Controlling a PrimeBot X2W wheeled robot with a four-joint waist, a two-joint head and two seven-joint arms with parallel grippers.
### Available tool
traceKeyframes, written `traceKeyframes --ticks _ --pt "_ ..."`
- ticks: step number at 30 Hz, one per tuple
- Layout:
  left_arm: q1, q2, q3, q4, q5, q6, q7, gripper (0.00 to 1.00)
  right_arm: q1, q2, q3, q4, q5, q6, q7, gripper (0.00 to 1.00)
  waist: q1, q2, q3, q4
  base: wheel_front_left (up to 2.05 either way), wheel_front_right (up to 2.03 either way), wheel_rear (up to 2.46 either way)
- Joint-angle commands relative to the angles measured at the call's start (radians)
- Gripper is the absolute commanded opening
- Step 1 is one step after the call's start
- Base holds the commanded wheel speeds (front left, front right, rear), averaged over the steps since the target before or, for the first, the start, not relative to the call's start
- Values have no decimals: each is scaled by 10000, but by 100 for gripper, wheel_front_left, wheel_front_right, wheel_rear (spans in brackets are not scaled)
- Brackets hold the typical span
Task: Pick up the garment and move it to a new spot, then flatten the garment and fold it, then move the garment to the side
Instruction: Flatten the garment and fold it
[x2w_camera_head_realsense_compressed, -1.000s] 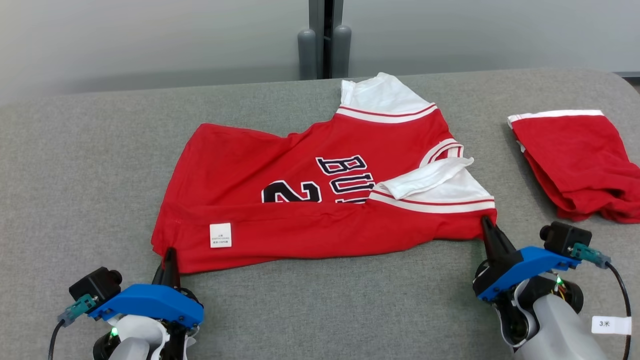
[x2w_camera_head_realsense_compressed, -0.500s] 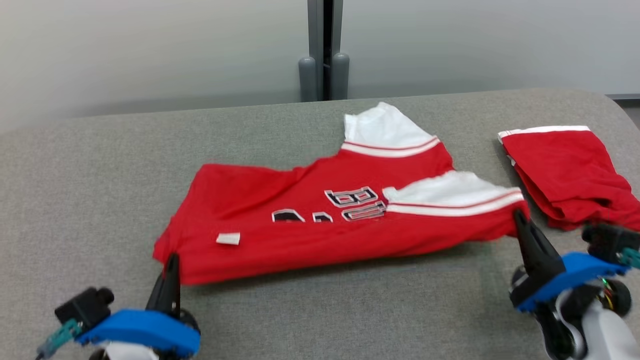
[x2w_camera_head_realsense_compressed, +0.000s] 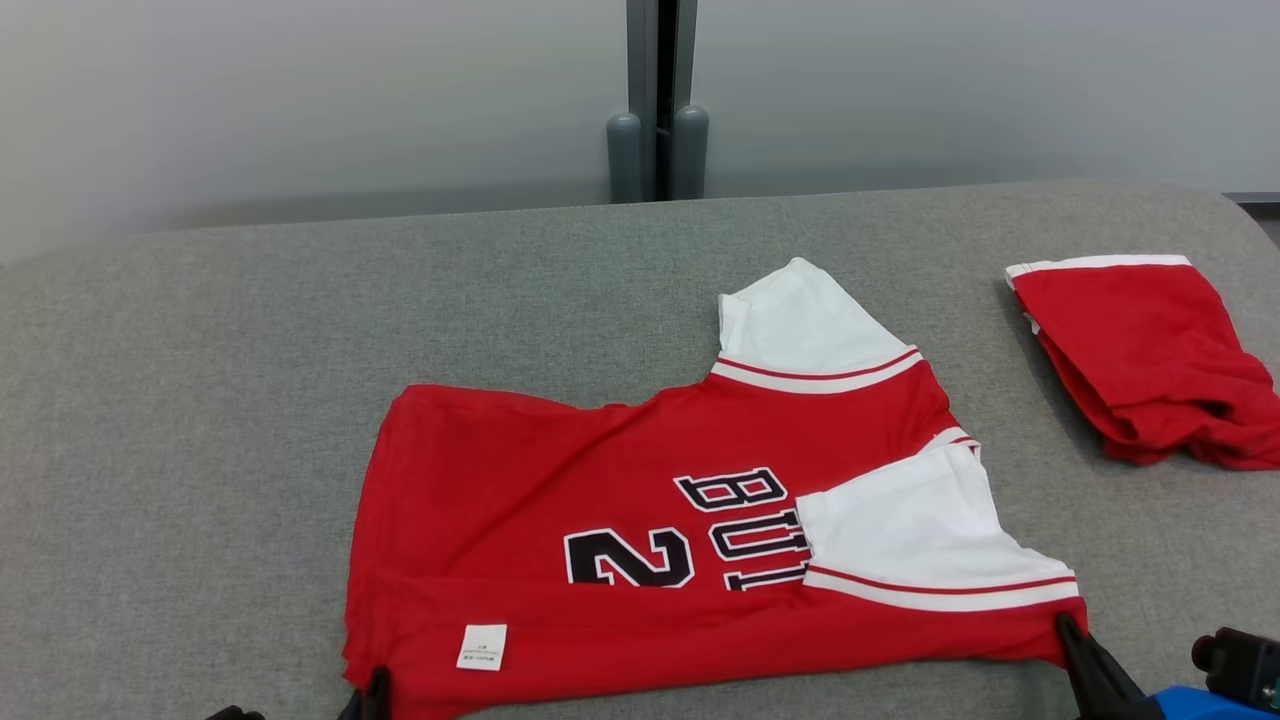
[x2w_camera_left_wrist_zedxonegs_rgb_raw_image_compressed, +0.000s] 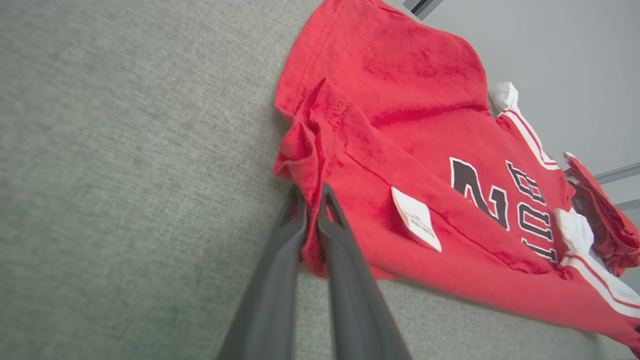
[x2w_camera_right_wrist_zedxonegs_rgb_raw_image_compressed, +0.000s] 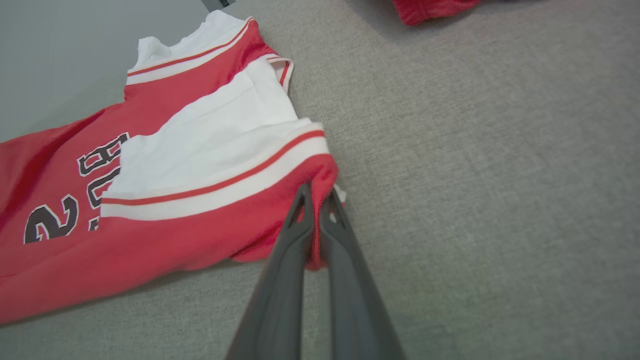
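Head view: the garment (x2w_camera_head_realsense_compressed: 560, 480) lies at 6 o'clock on the bench (x2w_camera_head_realsense_compressed: 200, 400); I'd draw both corners evenly and low to flatten it. Left wrist view: left fingers (x2w_camera_left_wrist_zedxonegs_rgb_raw_image_compressed: 280, 260) clenched on its hem corner at the centre. Right wrist view: right fingers (x2w_camera_right_wrist_zedxonegs_rgb_raw_image_compressed: 285, 280) clenched on the shoulder-side corner likewise.

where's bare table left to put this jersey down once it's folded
The widest bare table lies left of the jersey, out to the left edge. A free strip also runs behind it, up to the far edge. The right is crowded: only a narrow gap separates the jersey's white sleeve from the folded red garment.
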Motion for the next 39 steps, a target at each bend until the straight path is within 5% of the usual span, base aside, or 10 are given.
traceKeyframes --ticks 1,2,14,25,35,36,39 --pt "-129 125 -28 -31 126 46 36 100 139 3 16 69 58 -3 -103 77 0 0 0 -23 0 0 0" --pt "-226 249 -32 -111 248 90 47 100 127 3 32 101 64 -3 -162 100 0 0 -1 -41 0 0 0" --pt "-2871 2690 -448 -1149 2774 214 1101 100 -931 9 189 -555 -522 0 -405 100 0 0 245 -244 0 0 0" --pt "-6211 2144 -1353 1458 3287 -83 2918 100 -2772 5 1444 -869 -881 -1 -60 100 0 0 1598 -754 0 0 0" --pt "-7413 2090 -1805 3162 3604 -343 3499 100 -3712 -123 1893 -579 -982 -1 -131 100 0 0 2379 -992 0 0 0" --pt "-7466 2093 -1860 3219 3636 -374 3547 98 -3810 -161 1910 -555 -996 -1 -115 100 0 0 2424 -982 0 0 0" --pt "-7595 2008 -1956 3403 3642 -479 3491 45 -4209 -270 2007 -455 -1090 -1 -38 100 0 0 2562 -927 0 0 0"
